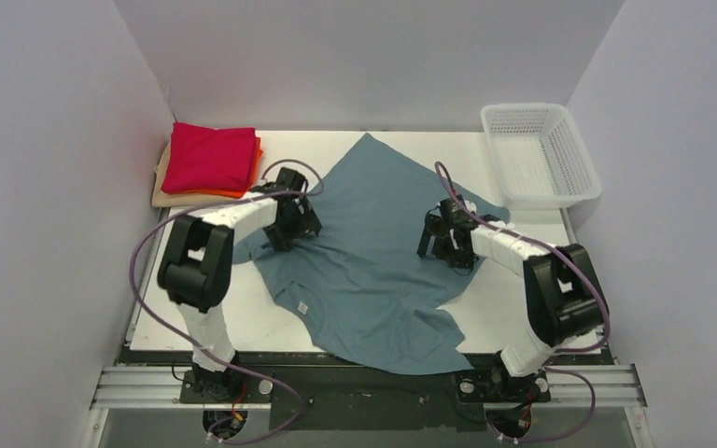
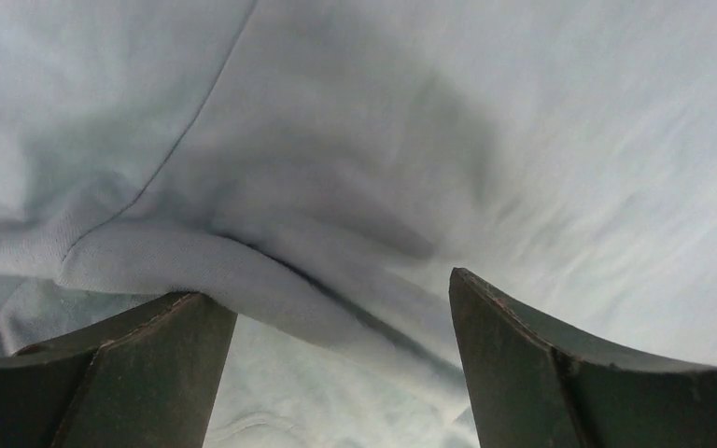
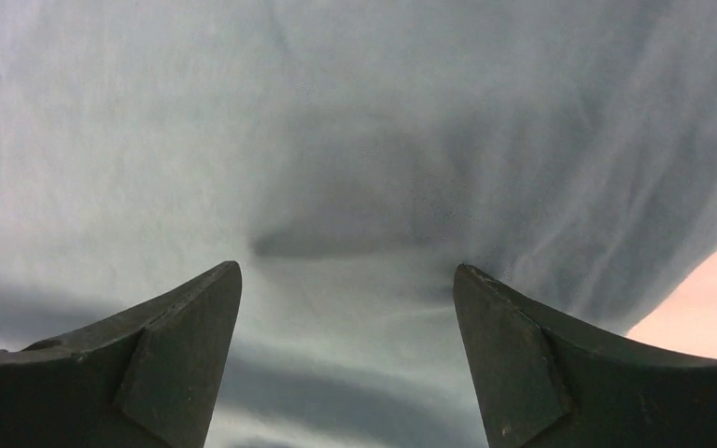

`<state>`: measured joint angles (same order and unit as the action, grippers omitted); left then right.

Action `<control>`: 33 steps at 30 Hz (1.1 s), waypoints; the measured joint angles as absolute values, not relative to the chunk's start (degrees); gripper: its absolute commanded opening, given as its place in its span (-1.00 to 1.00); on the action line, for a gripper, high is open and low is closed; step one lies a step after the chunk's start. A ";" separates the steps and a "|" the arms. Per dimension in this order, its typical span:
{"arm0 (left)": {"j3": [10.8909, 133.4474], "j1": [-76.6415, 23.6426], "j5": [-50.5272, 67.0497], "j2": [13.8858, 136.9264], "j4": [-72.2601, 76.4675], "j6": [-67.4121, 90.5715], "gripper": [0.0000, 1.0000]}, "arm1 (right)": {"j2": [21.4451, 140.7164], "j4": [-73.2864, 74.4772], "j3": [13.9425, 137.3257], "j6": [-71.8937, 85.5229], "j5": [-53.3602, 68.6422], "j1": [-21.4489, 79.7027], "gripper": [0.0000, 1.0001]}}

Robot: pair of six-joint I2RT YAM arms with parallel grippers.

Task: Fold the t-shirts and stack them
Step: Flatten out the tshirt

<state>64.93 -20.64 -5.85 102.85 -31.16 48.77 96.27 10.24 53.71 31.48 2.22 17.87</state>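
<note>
The left claw [image 1: 283, 233] stands wide open, tips down on the large dusty teal-blue cotton t-shirt [image 1: 373, 252], which lies spread and rumpled on the white table [image 1: 191, 322] under both claws and across the stretch between them. Its collar lies just on the near side of this claw. In the left wrist view a soft raised fold of the teal cloth runs across the gap between the dark fingers [image 2: 140, 373], touching the inner edge of the one on the left of that view, and neither finger pinches it. A stitched seam climbs away beyond the fold. The right claw [image 1: 439, 247] is also spread wide, resting low over a smoother part of the same shirt. Between its fingers [image 3: 523, 373] the cloth shows only a small shallow crease just ahead, and bare table shows past the shirt's edge to the outer right. Beyond the left claw and off to its left sits the stack of folded tees: the crimson-red folded cotton t-shirt [image 1: 210, 157] on top, the orange folded t-shirt [image 1: 255, 164] showing at its edge, and the beige folded t-shirt [image 1: 161, 189] beneath. Beyond the right claw and to its right, well apart, stands the white plastic mesh basket [image 1: 586, 168]
</note>
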 measured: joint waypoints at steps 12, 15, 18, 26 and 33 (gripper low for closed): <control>118.83 -25.04 -3.38 138.23 -37.04 34.70 0.86 | 79.61 8.97 37.85 46.96 1.85 51.35 0.59; 125.19 -28.03 -2.70 141.23 -39.79 30.59 0.86 | 80.86 12.19 41.17 45.69 3.92 53.67 0.59; 126.54 -30.41 -3.75 140.59 -42.65 27.73 0.87 | 80.88 15.27 45.80 43.20 3.51 52.40 0.60; 93.78 -29.74 -7.42 115.92 -39.44 28.08 0.88 | 74.06 18.48 46.92 39.92 -0.67 36.58 0.65; 69.12 -29.32 0.03 100.68 -27.22 34.74 0.88 | 74.22 19.57 44.07 37.95 -3.84 23.51 0.65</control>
<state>69.12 -29.32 0.03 100.68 -27.22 34.74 74.22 19.57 44.07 37.95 -3.84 23.51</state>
